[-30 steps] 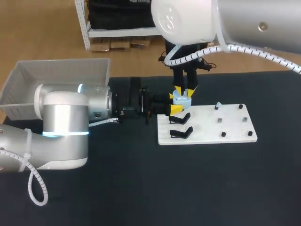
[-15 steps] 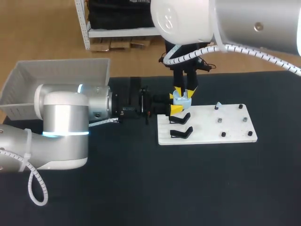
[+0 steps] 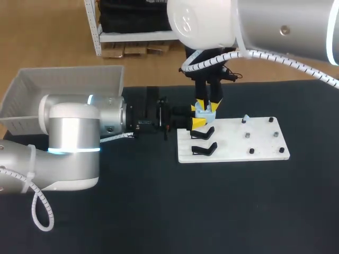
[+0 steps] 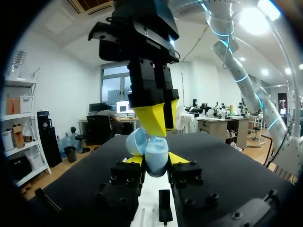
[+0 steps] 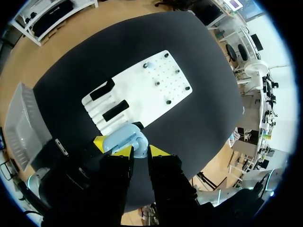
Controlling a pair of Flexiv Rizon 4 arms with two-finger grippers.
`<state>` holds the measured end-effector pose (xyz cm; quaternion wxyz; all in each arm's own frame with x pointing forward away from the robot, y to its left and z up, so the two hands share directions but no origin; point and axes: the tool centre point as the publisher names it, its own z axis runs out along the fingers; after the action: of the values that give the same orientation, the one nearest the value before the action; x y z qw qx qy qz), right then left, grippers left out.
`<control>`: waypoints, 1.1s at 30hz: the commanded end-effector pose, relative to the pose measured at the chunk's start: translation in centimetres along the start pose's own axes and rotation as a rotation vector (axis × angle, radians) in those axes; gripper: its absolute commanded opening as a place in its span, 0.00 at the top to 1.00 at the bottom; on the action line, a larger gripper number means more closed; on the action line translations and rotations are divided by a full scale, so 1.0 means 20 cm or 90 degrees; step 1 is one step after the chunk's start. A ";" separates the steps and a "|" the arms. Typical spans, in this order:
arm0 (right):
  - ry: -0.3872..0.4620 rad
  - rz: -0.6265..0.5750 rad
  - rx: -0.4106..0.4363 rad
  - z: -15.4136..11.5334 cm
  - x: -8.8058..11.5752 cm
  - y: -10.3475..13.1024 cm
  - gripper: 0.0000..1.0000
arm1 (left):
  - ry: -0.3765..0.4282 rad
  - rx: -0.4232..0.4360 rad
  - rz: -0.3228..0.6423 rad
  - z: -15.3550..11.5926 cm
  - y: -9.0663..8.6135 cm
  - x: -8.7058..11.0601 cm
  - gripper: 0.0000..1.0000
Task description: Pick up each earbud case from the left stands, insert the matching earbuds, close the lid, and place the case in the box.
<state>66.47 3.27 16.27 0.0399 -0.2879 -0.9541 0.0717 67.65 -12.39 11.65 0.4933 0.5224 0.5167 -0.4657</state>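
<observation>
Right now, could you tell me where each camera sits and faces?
Head: above and behind the robot, looking down on the table; left gripper and right gripper meet.
Left wrist: on the left arm, looking level across the table; own gripper, right gripper above it.
Right wrist: on the right arm, looking straight down; own gripper shows.
Shared: all show the blue earbud case; head and right wrist share the white board.

Our head camera looks down from above and behind, taking in the whole table point(image 3: 159, 211). Our left wrist camera sits low and close, facing level across it. Our right wrist camera looks steeply down from above. All 3 views share the pale blue case point(image 3: 204, 110) and the white board point(image 3: 228, 144).
</observation>
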 end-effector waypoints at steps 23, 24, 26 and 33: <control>-0.025 -0.136 -0.198 -0.15 -0.05 -0.36 0.57 | -0.003 -0.004 0.002 0.00 0.00 0.00 1.00; -0.030 -0.139 -0.203 -0.15 -0.07 -0.38 0.58 | -0.003 -0.004 0.002 0.00 0.00 0.00 1.00; -0.043 -0.149 -0.215 -0.13 -0.14 -0.43 0.58 | -0.003 -0.004 0.002 0.00 0.00 0.00 1.00; -0.055 -0.162 -0.241 -0.01 -0.36 -0.51 0.51 | -0.003 -0.004 0.002 0.00 0.00 0.00 1.00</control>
<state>67.71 -6.14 18.80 -0.0199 -0.1682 -0.9855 0.0138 67.69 -12.35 11.66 0.4935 0.5221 0.5169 -0.4655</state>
